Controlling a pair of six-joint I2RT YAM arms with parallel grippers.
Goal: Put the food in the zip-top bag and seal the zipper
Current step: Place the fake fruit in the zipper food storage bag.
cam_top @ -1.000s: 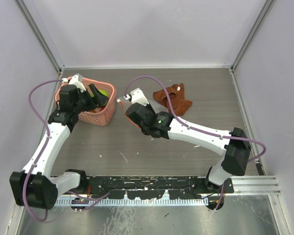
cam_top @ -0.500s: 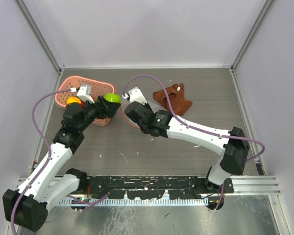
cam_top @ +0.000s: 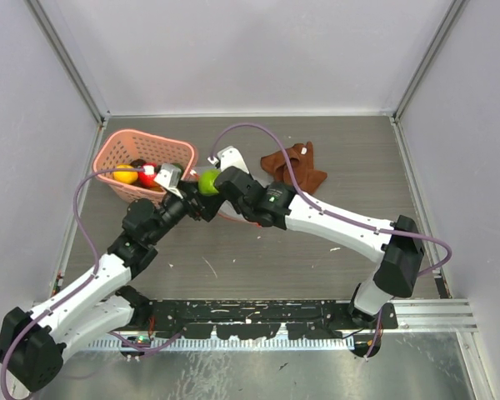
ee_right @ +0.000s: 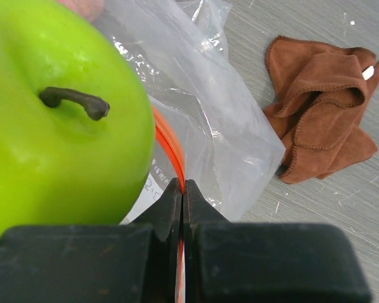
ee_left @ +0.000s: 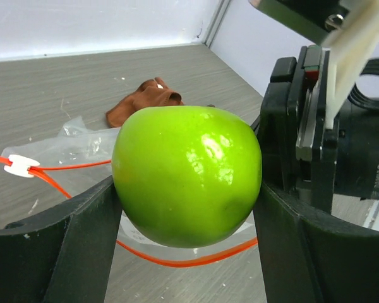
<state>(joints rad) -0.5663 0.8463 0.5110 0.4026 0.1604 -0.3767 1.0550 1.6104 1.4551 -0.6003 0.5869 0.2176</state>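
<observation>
My left gripper [ee_left: 184,184] is shut on a green apple [ee_left: 186,173] and holds it just above the open mouth of the clear zip-top bag [ee_left: 82,142]. The red zipper [ee_left: 177,259] curves below the apple, and its white tab [ee_left: 19,165] lies at the left. My right gripper [ee_right: 183,189] is shut on the red zipper strip [ee_right: 170,148] and holds the mouth up beside the apple [ee_right: 57,126]. In the top view the apple [cam_top: 208,182] sits between both grippers, and the bag is mostly hidden under the arms.
A pink basket [cam_top: 117,154] stands at the back left with a yellow-orange and a red food item inside. A brown cloth [cam_top: 296,167] lies behind and to the right of the bag; it also shows in the right wrist view [ee_right: 322,120].
My left gripper has lifted the green apple out of the pink basket and carried it right to the bag mouth. My right gripper has stayed in place on the zipper.
</observation>
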